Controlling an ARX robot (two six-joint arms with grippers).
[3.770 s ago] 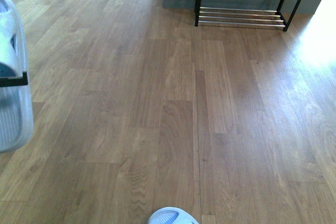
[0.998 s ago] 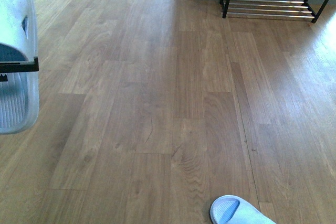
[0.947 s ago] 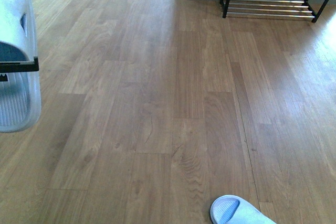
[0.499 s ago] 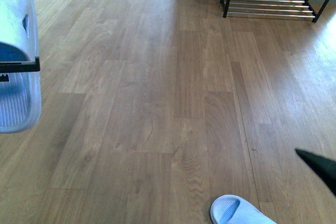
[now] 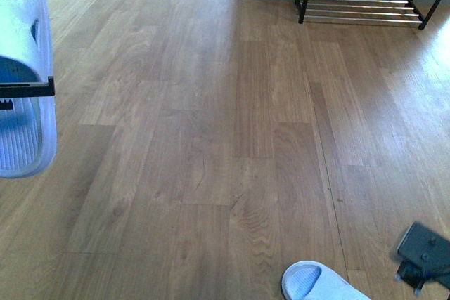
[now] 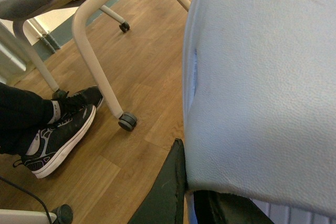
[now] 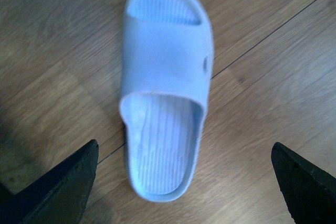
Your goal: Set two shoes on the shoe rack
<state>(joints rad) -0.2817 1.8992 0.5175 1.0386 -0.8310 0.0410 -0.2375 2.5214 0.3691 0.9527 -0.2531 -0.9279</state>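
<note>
At front-view edges, held sandal (image 5: pixel 21 29) and floor sandal (image 5: pixel 318 284) are cropped.

Pale sandal (image 6: pixel 262 77) close up, black sneaker (image 6: pixel 58 142), caster (image 6: pixel 127 121)

Far left: held sandal (image 5: pixel 21 40), pale blue, raised off the floor (image 5: pixel 211 138), toe up, ridged footbed outward. Bottom right: second sandal (image 5: pixel 316 284), flat on the floor, open toe away. Top right: shoe rack (image 5: pixel 358 10), black frame, chrome bars, well apart from both
</note>
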